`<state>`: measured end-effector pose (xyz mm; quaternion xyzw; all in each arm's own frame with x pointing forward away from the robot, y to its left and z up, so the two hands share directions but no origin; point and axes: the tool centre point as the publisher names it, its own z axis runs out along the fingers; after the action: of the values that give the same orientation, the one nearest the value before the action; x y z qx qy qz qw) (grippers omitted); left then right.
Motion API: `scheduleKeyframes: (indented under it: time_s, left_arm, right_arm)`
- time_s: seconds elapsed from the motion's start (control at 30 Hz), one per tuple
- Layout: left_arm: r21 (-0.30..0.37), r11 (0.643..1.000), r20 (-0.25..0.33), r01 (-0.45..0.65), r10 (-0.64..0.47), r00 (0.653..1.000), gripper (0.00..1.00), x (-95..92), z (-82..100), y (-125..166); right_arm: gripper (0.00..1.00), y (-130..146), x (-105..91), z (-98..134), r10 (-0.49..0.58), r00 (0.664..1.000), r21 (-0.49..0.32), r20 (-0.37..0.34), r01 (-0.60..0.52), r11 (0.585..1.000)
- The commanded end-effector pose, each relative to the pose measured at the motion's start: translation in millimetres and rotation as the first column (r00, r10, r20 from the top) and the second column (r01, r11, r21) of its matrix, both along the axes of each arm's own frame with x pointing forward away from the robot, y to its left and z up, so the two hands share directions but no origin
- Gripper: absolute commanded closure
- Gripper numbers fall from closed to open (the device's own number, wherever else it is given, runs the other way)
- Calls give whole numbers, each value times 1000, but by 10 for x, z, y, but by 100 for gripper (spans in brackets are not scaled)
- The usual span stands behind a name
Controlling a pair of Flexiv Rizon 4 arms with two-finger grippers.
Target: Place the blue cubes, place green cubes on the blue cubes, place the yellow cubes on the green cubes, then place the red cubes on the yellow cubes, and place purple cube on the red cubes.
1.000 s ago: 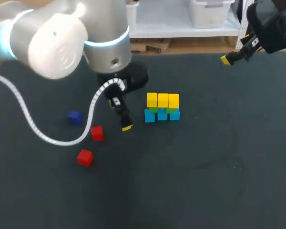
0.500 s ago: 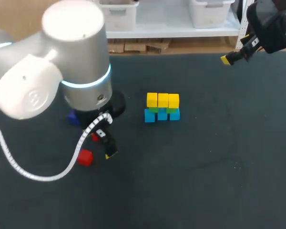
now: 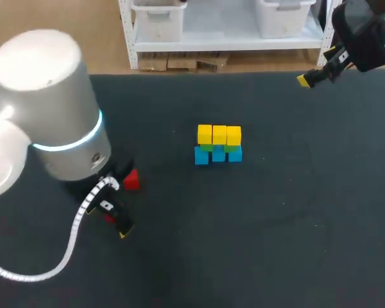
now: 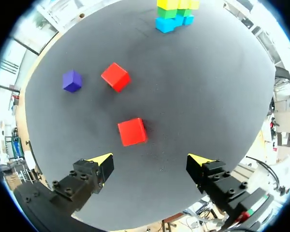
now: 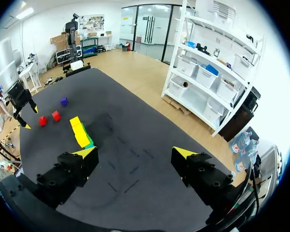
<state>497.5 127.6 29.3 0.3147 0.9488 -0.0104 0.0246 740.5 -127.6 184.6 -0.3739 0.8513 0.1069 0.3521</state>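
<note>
Where the left gripper (image 4: 151, 162) hangs over the table, fingers spread wide and empty, one red cube (image 4: 132, 131) lies just ahead of them. Second red cube (image 4: 116, 76) and purple cube (image 4: 72, 80): farther on. Stack (image 3: 218, 144), mid-table: blue, green and yellow layers. Right gripper (image 5: 134, 152): fingers wide apart, holding nothing.

Room around my table (image 3: 295, 244), dark and matte on top. Beyond its far edge: wooden floor (image 3: 51, 38) and a white shelf rack (image 3: 224, 43) holding pale bins (image 3: 279, 16). My right wrist view adds glass doors (image 5: 152, 28) at the far end, white walls, and a ceiling light (image 5: 22, 13).
</note>
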Motion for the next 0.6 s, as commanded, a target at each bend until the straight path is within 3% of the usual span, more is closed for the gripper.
scheduleKeyframes:
  time_s: [0.03, 0.53, 0.57, 0.6]
  left_arm:
    - [-96, 995, 102, 5, 5, 995, 0, 1, -100, 39]
    - [-83, 997, 60, 5, 0, 998, 0, 251, -161, -120]
    - [-82, 997, 58, 6, -1, 998, 1, 254, -169, -131]
    - [-81, 997, 53, 8, -3, 999, 11, 256, -175, -145]
  right_arm:
    - [0, 1, -7, 1, -2, 1000, -1, 1, 2, 1000]
    - [0, 1, -7, 1, -2, 1000, -1, 1, 2, 1000]
    - [0, 1, -7, 1, -2, 1000, -1, 1, 2, 1000]
    - [0, 1, -7, 1, -2, 1000, -1, 1, 2, 1000]
